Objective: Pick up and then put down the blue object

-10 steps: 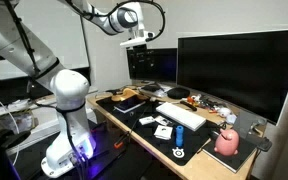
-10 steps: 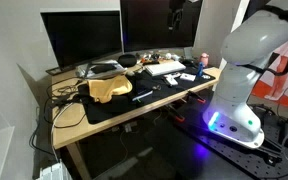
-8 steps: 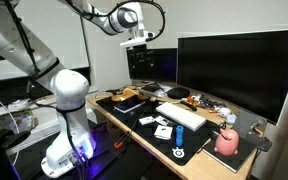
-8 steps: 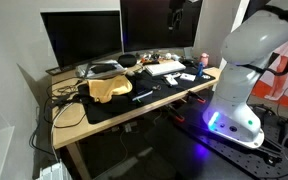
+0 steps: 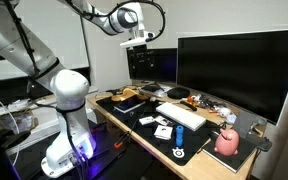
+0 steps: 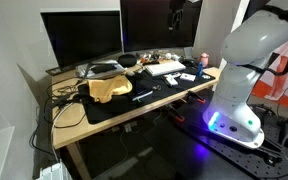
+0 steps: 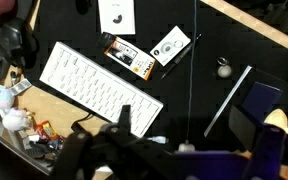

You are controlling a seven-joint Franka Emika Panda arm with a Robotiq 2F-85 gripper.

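The blue object is a small oblong item standing on the black desk mat beside white cards, near the desk's front edge. It appears as a small blue spot by the cards in an exterior view. I cannot make it out in the wrist view. My gripper hangs high above the desk in both exterior views, far from the blue object. In the wrist view the gripper looks down on the mat with its fingers spread apart and nothing between them.
A white keyboard lies on the mat. A pink rounded object sits at one end of the desk. Two monitors stand at the back. White cards, a silver stick and cables crowd the mat.
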